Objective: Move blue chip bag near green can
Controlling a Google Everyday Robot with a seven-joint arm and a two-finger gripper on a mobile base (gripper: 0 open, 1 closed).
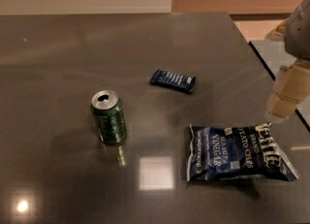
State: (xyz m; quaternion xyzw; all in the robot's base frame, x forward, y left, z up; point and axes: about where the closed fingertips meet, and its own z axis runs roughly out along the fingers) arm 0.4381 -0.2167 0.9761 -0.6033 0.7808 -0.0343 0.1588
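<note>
I see the blue chip bag (240,159) lying flat on the table (58,63), long axis left-right, "Kettle" end to the right. My gripper (280,110) hangs by that right end, open. The green can (109,117) stands well left.

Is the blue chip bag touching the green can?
Apart. The camera view shows bare tabletop between the blue chip bag and the green can; the gripper is by the bag's upper right corner.

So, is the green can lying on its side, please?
No, the green can stands upright; the gripper hovers at the right, by the blue chip bag.
</note>
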